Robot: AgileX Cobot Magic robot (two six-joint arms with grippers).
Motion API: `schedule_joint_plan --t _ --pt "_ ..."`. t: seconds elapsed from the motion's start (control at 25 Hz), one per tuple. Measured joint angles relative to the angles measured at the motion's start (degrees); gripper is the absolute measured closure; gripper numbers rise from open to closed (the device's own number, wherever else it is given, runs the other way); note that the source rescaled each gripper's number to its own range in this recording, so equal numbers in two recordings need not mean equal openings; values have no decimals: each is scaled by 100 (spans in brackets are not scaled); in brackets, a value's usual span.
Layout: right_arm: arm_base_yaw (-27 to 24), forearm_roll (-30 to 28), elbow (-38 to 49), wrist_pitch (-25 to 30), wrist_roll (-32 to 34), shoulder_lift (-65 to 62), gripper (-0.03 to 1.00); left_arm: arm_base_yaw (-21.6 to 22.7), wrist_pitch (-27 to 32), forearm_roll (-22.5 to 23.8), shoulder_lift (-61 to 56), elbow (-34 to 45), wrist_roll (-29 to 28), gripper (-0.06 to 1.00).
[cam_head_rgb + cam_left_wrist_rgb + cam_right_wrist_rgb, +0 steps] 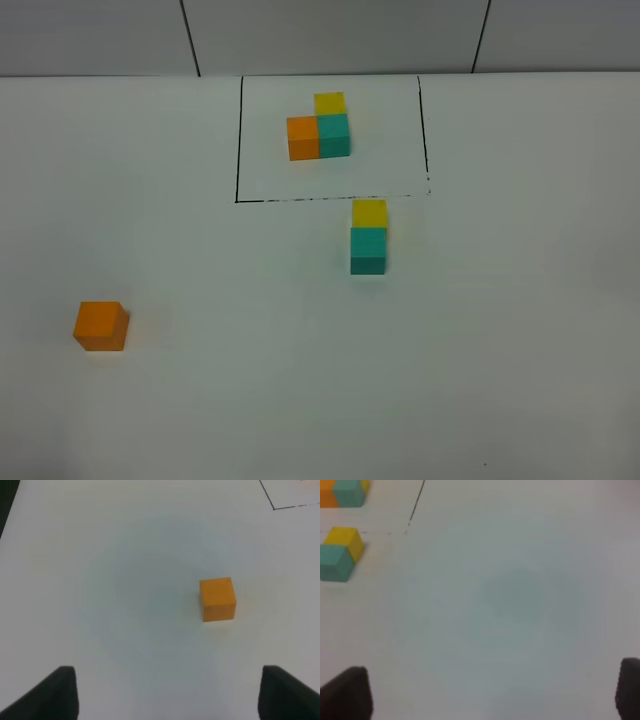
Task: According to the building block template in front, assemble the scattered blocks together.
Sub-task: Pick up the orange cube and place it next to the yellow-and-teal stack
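Found orange cube (101,326) alone on white counter (300,400), open room all round. Noted yellow cube (369,212) touching teal cube (368,248), just outside template (320,130) frame line (238,140). Observed left hand (167,695) and right hand (490,695) spread wide, gripping nothing.

The white surface (500,330) carries a black-line rectangle (238,140) at far middle, framing the building block template (320,132), three cubes touching in an L. Just outside its near edge a yellow cube (369,213) touches a teal cube (368,250) on its near side. An orange cube (100,326) sits alone, near left, well apart.
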Motion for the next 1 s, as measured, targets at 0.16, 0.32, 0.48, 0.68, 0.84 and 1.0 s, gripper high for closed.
schedule_joint_plan --t 0.16,0.32,0.48,0.68,0.84,1.0 --pt "0 -11 0 0 50 0 11 0 0 0 0 0 0 22" --pt "0 -11 0 0 66 0 22 0 0 0 0 0 0 22" --pt "0 -11 0 0 86 0 25 0 0 0 0 0 0 22" --pt "0 -11 0 0 91 0 26 0 0 0 0 0 0 22" --pt "0 -11 0 0 91 0 26 0 0 0 0 0 0 22" --pt "0 -11 0 0 91 0 26 0 0 0 0 0 0 22"
